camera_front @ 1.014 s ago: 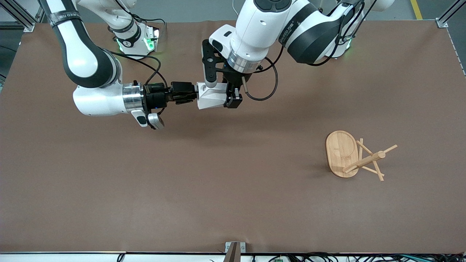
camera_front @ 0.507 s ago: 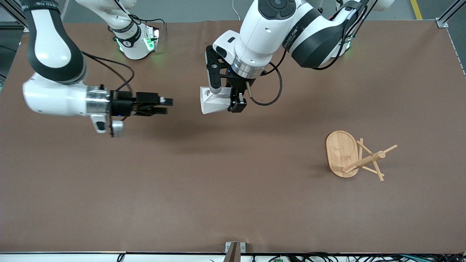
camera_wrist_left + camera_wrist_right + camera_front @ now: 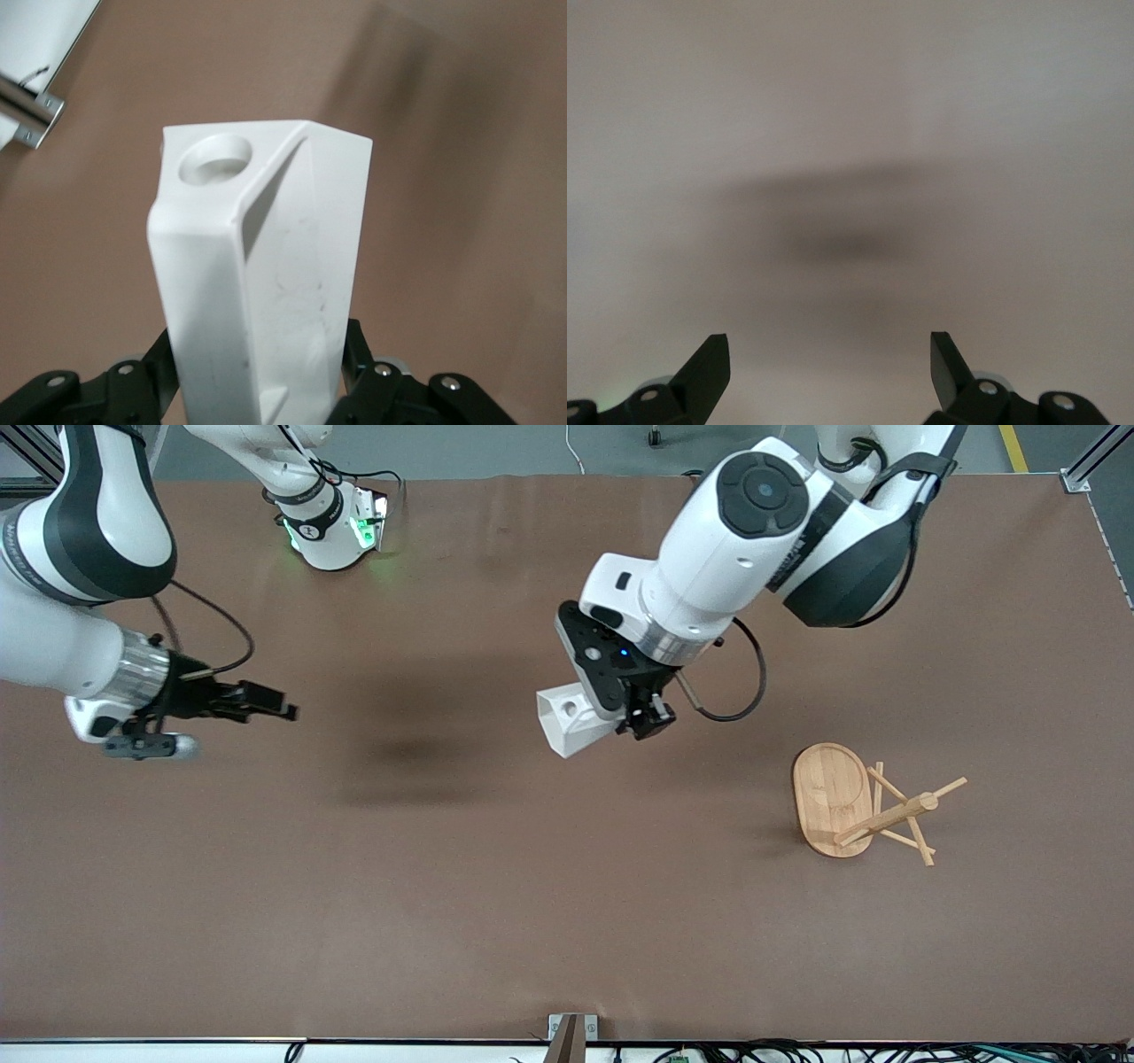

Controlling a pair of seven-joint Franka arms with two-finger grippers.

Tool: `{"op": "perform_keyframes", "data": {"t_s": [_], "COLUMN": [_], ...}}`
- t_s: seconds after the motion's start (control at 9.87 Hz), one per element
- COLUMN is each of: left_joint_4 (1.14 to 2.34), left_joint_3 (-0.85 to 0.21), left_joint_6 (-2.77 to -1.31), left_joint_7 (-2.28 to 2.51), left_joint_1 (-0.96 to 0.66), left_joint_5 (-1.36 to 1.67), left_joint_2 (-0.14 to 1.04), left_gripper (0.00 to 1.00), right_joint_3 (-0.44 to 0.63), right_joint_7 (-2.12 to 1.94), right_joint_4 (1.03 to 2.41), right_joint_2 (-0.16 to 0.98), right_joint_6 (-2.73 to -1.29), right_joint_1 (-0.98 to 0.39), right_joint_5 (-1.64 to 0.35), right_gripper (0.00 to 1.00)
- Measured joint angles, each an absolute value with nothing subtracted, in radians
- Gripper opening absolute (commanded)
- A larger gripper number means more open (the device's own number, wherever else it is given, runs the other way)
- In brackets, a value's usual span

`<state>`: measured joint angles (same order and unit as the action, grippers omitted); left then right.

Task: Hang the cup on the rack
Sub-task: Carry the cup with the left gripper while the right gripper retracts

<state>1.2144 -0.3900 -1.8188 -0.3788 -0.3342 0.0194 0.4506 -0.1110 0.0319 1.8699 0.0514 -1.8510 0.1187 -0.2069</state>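
Carrying the cup, the left tool has swung toward the rack.

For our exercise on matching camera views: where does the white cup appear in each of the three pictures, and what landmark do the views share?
Front view: the cup hangs mid-picture, gripped by the left gripper, over the brown table.
Left wrist view: the cup fills the centre, handle hole uppermost in the picture, between the fingers.
Right wrist view: not in it; only the open right gripper.
Shared landmark: the brown table surface.
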Motion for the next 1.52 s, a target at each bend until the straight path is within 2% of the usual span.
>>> {"op": "perform_keyframes", "data": {"t_s": [0.2,0.51,0.71,0.91,1.22,1.52], "left_joint_4": [1.211,1.225,1.295,1.442,1.747,1.926], "left_joint_3": [-0.389,-0.381,-0.320,-0.253,-0.193,-0.162], "left_joint_6": [-1.778,-1.721,-1.712,-1.755,-1.902,-2.006], "left_joint_7": [-0.220,-0.176,-0.177,-0.177,-0.259,-0.367], "left_joint_1": [-0.304,-0.197,-0.181,-0.183,-0.115,-0.071], "left_joint_5": [0.019,0.018,0.018,0.032,0.079,0.106], "left_joint_2": [0.433,0.426,0.417,0.349,0.185,0.111], "left_gripper": [0.01,0.01,0.00,0.00,0.01,0.01], "right_joint_3": [-0.027,0.018,0.026,0.039,0.046,0.043], "right_joint_7": [0.032,0.035,0.086,0.108,0.108,0.104], "right_joint_4": [1.790,1.602,1.523,1.515,1.501,1.487], "right_joint_2": [0.027,0.000,-0.030,-0.053,-0.051,-0.051], "right_joint_6": [-1.840,-1.577,-1.454,-1.443,-1.444,-1.439], "right_joint_1": [0.106,0.097,0.089,0.087,0.082,0.072], "right_joint_5": [-0.088,-0.063,-0.058,-0.050,-0.044,-0.040], "right_gripper": [1.00,1.00,1.00,1.00,1.00,1.00]}}
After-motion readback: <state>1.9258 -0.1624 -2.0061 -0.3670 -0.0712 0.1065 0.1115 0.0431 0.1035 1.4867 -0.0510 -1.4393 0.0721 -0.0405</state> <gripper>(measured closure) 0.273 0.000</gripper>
